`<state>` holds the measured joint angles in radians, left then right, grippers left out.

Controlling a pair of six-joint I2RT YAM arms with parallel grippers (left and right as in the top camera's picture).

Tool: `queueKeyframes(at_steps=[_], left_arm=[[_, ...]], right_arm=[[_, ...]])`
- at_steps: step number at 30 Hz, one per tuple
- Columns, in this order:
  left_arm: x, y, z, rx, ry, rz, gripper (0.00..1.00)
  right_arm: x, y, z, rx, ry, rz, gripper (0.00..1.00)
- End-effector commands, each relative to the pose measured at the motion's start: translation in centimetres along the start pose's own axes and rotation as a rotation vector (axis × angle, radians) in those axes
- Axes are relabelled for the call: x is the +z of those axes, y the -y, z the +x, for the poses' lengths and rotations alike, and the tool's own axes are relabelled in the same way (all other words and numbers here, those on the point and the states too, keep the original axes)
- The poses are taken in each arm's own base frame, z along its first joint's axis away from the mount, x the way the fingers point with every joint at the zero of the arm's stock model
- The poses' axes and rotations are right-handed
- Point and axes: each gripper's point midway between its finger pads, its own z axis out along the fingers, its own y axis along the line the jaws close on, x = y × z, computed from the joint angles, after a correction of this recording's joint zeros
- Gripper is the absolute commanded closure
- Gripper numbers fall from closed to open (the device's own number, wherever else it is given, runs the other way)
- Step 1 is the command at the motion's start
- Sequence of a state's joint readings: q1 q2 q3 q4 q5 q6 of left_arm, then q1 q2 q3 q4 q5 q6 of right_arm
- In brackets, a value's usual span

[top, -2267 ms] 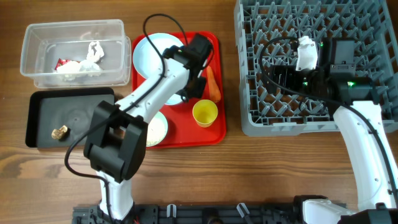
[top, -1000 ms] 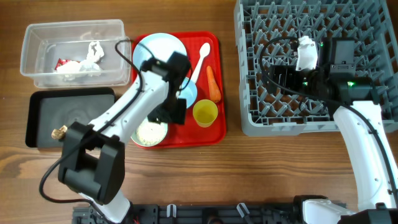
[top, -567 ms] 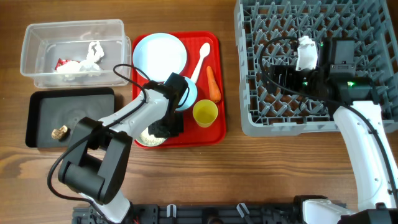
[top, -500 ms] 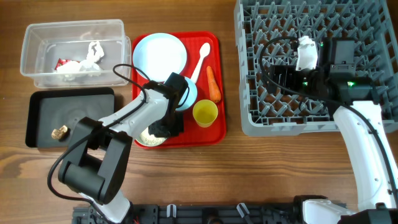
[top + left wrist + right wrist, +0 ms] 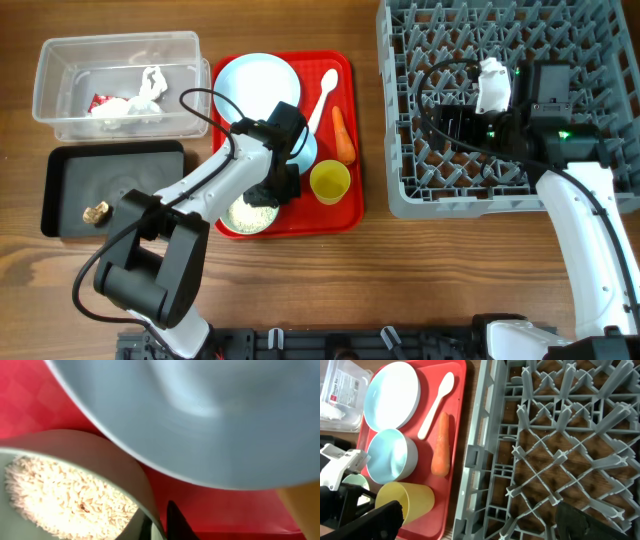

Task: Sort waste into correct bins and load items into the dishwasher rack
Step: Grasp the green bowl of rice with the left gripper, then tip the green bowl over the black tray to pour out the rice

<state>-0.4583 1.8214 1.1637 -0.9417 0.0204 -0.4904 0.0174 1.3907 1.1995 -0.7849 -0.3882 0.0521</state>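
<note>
Left pincer has shifted up-frame from where it sat half a second ago. It covered more of the green bowl then; now the bowl's lower-left part shows, with the rice heaped inside. We read this as a re-aim at the rim, not a lift: the bowl sits flat on the red tray, lower left part.

The pincer is at the bowl's upper-right rim, squeezed between it and the blue bowl, with the cup just right. In the left wrist view one dark finger stands just outside the rim. We cannot tell whether the other is inside, but the pincer is clenched.

The rice is not dumped yet. We judge it goes to the black tray at left frame, then the bowl to the rack.

Right pincer hangs over the rack, fingers spread wide, grasping nothing.
</note>
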Motion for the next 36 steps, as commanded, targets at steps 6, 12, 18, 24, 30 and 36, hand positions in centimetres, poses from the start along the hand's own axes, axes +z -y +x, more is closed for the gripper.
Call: queueKeyframes(at_steps=[6,12,18,24,30,36], left_arm=[[-0.5,-0.2,-0.3,-0.019,0.016,-0.024,0.96],[-5.7,-0.8,-1.2,-0.053,0.014,-0.017,0.96],[-12.0,-0.3,-4.9,-0.03,0.129,0.183,0.96],[-13.7,-6.5,-7.2,-0.152,0.134,0.353,0.96],[-15.3,-13.8,-9.0,-0.239,0.219,0.562,0.96],[-16.3,-19.1,-10.0,-0.28,0.338,0.83,0.96]], right_arm=[[0.0,-0.2,-0.7,-0.008,0.016,-0.003,0.0],[-0.1,0.0,-0.9,-0.009,0.025,0.004,0.0],[-0.1,-0.1,-1.0,-0.01,0.026,0.004,0.0],[-0.1,-0.1,-1.0,-0.01,0.026,0.003,0.0],[-0.1,-0.1,-0.9,-0.01,0.026,0.003,0.0],[-0.1,-0.1,-0.9,-0.009,0.025,0.003,0.0]])
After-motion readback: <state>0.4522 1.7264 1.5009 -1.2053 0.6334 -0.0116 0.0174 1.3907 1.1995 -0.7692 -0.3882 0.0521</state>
